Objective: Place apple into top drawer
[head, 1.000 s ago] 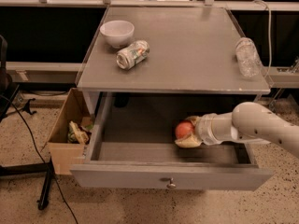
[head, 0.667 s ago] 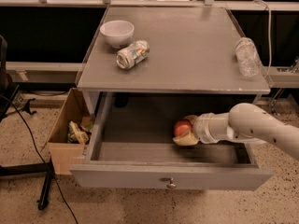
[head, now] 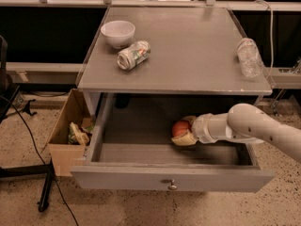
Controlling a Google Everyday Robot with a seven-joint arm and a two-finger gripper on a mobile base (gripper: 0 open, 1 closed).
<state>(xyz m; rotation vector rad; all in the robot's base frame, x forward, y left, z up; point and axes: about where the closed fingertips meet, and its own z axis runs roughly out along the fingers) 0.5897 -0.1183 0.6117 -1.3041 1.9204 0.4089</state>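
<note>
The top drawer (head: 171,177) is pulled wide open below the grey tabletop, its flat front panel bearing one small round knob. My white arm reaches in from the right, and my gripper (head: 182,131) is inside the drawer, right of its middle. Its pale fingers (head: 184,139) are closed around the red-orange apple (head: 179,128), which sits low in the drawer. Whether the apple rests on the drawer floor I cannot tell.
On the tabletop (head: 197,55) stand a white bowl (head: 117,33), a can lying on its side (head: 133,54) and a clear plastic bottle (head: 248,57) at the right edge. A brown cardboard box (head: 68,131) with scraps sits on the floor, left of the drawer. Black cables run along the floor at left.
My gripper has moved slightly left inside the drawer with the apple in it. Nothing else has moved.
</note>
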